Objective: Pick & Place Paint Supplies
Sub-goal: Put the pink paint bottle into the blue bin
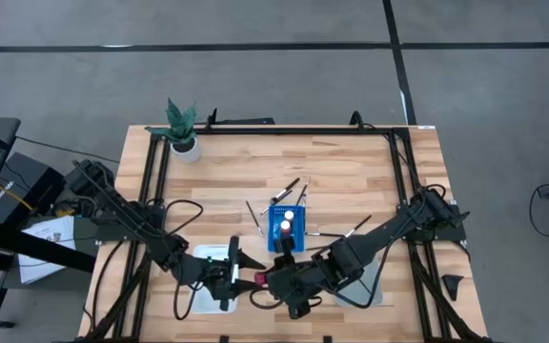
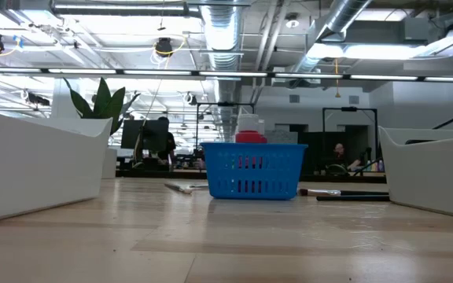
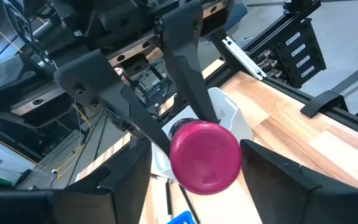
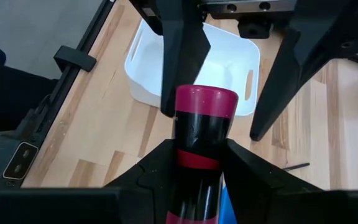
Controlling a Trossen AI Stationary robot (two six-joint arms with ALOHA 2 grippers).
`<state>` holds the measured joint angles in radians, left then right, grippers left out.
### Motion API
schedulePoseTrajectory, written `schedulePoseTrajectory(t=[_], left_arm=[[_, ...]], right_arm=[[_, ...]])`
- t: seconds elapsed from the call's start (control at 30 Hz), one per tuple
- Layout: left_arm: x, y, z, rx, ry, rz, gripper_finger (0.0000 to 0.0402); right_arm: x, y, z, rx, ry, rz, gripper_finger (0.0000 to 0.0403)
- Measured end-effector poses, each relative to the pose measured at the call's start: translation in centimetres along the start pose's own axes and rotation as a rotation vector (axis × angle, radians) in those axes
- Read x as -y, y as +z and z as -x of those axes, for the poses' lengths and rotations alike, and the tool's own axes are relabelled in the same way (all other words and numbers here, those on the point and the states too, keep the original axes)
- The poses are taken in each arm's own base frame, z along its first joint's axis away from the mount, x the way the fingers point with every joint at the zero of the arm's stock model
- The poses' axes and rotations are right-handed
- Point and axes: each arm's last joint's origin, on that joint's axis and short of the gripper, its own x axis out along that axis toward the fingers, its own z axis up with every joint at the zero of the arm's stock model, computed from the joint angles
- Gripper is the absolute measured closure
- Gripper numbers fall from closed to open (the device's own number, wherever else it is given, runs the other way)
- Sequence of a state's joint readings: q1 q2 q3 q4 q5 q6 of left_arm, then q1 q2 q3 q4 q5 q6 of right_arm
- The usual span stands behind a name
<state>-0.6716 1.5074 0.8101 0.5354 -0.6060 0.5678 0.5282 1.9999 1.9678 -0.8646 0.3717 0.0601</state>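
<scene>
A small dark bottle with a red band and a magenta end (image 4: 199, 134) is in my right gripper (image 4: 197, 158), which is shut on it. In the high view the bottle (image 1: 259, 278) hangs over the table's near side between both grippers. My left gripper (image 1: 245, 261) is open. Its fingers (image 4: 182, 56) stand on either side of the bottle's free end (image 3: 204, 157); I cannot tell whether one touches it. The blue rack (image 1: 286, 229) holds two more bottles. Thin brushes (image 1: 287, 188) lie on the wood around it. My right gripper pinches the bottle between its two fingers (image 4: 157, 163) at the body near the red band (image 4: 197, 159). The fingers lie along the bottle. It is lifted clear, roughly level, and its magenta end sticks out past the fingertips toward the left gripper.
A white tray (image 1: 210, 282) sits under my left gripper near the table's near edge, and a second tray (image 1: 375, 278) sits under the right arm. A potted plant (image 1: 183, 129) stands at the far left corner. In the low view the rack (image 2: 254, 173) and a brush (image 2: 344, 194) show.
</scene>
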Motion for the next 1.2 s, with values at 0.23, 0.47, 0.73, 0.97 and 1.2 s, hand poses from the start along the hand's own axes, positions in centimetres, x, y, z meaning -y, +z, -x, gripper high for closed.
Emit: schedulePoseTrajectory(t=[0.23, 0.47, 0.73, 0.97, 1.2], left_arm=[[-0.1, -0.1, -0.1, -0.003, 0.004, 0.004, 0.0221], [-0.2, -0.1, -0.1, -0.011, 0.020, 0.004, 0.0279], [-0.4, -0.1, 0.0, -0.050, 0.090, 0.014, 0.0263], [-1.2, 0.2, 0.4, -0.055, 0.148, 0.103, 0.0270], [-4.1, 2.2, 2.5, 0.080, 0.160, 0.441, 0.0271]], right_arm=[[0.0, 0.0, 0.0, 0.003, -0.022, 0.000, 0.0280], [-0.1, 0.0, 0.1, 0.005, -0.046, 0.020, 0.0267], [-1.1, 0.1, 0.9, 0.036, -0.294, 0.089, 0.0184], [-4.4, -0.3, 2.8, 0.084, -0.455, 0.173, 0.0139], [-8.5, -1.6, 4.5, 0.133, -0.538, 0.256, 0.0138]])
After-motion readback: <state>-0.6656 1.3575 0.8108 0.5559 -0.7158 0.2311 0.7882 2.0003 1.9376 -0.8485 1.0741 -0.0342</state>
